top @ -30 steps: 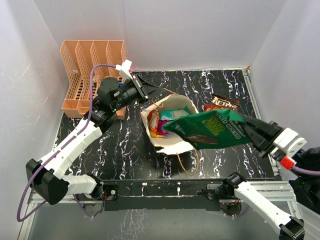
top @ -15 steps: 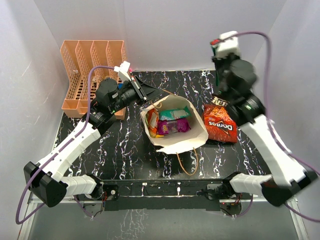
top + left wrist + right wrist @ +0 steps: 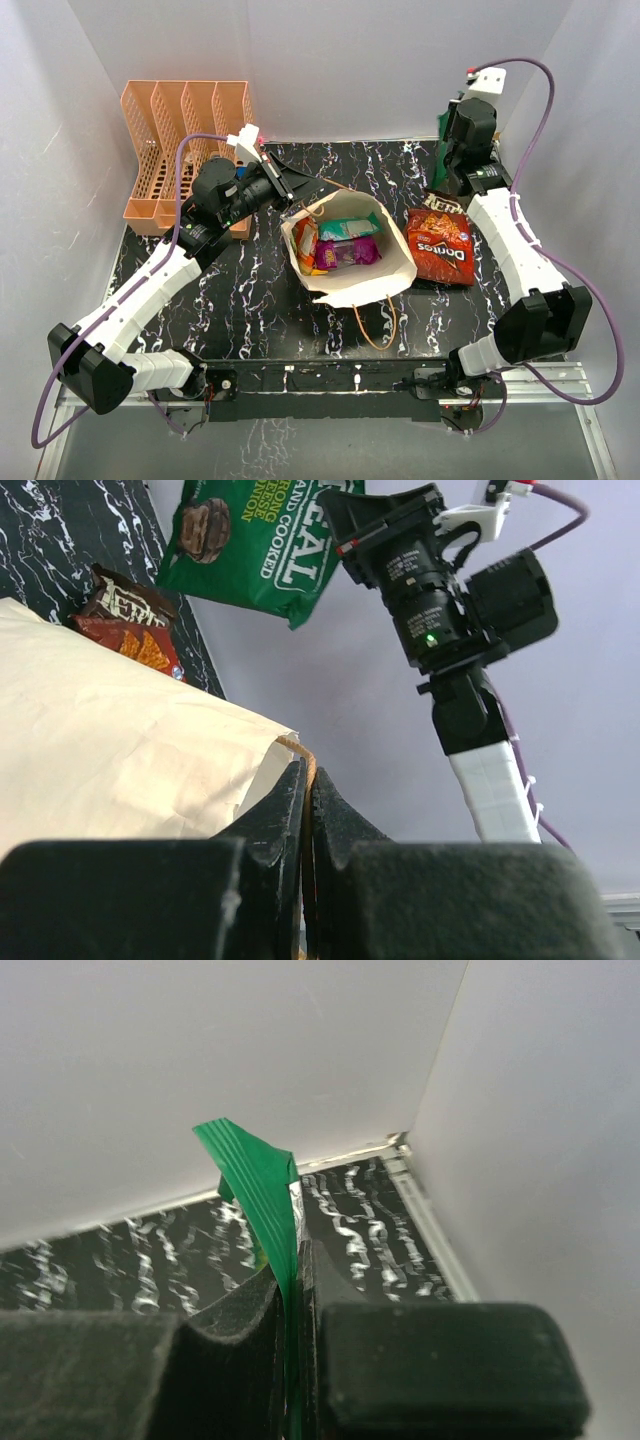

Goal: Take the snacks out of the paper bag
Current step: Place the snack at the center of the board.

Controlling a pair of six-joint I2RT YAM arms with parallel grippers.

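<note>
Black marbled tabletop (image 3: 240,300) under all.

Paper bag (image 3: 360,285) in middle, mouth open toward top camera. Thin paper, folds and tips easy.

Orange rack (image 3: 170,150) at far left.

Red Doritos bag (image 3: 441,247) flat on tabletop, just right of paper bag. Dark packet (image 3: 441,202) touching its far end.

Green packet (image 3: 265,540) up in air by far right corner.

Orange, purple, pale green packets (image 3: 340,245) inside paper bag. Probably light, puffy, slippery, easy to crush. Best pinch flat sealed edge, softly.

Right pincer (image 3: 290,1280) clamped on green packet edge.

Left pincer (image 3: 305,780) clamped on paper bag cord handle.
</note>
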